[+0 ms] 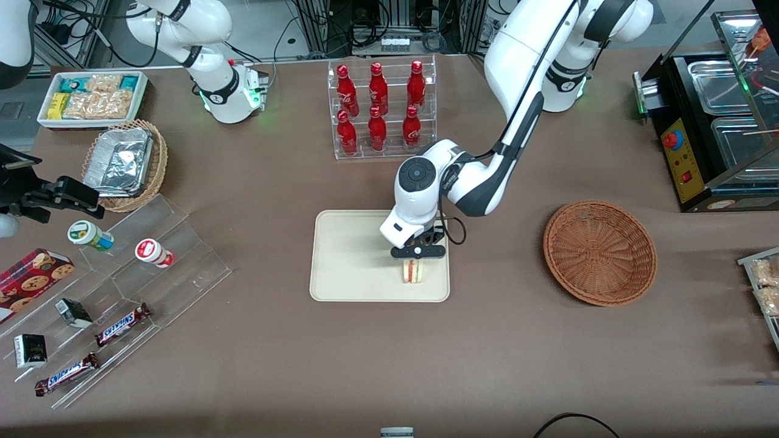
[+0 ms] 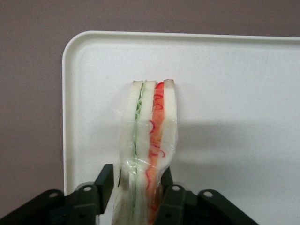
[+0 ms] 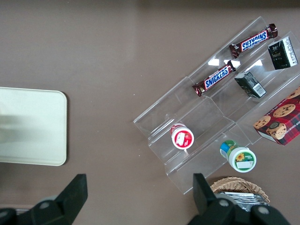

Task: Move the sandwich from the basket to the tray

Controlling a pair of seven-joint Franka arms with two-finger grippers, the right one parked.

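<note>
The sandwich [image 1: 414, 271] stands on its edge on the cream tray [image 1: 347, 255], near the tray's corner toward the working arm's end. In the left wrist view the sandwich [image 2: 149, 136] shows white bread with green and red filling, on the tray [image 2: 234, 93]. The left gripper [image 1: 417, 252] is directly over the sandwich, its fingers on either side of it. In the wrist view the gripper [image 2: 138, 187] is slightly open: one finger [image 2: 105, 182] stands a small gap off the wrap, and the other lies against the bread. The reddish-brown basket [image 1: 600, 252] holds nothing.
A clear rack of red bottles [image 1: 382, 109] stands farther from the front camera than the tray. A tan wicker basket with foil trays [image 1: 125, 164], a white snack bin [image 1: 91, 97] and acrylic steps with snacks [image 1: 122, 292] lie toward the parked arm's end. A black appliance [image 1: 712, 121] stands past the basket.
</note>
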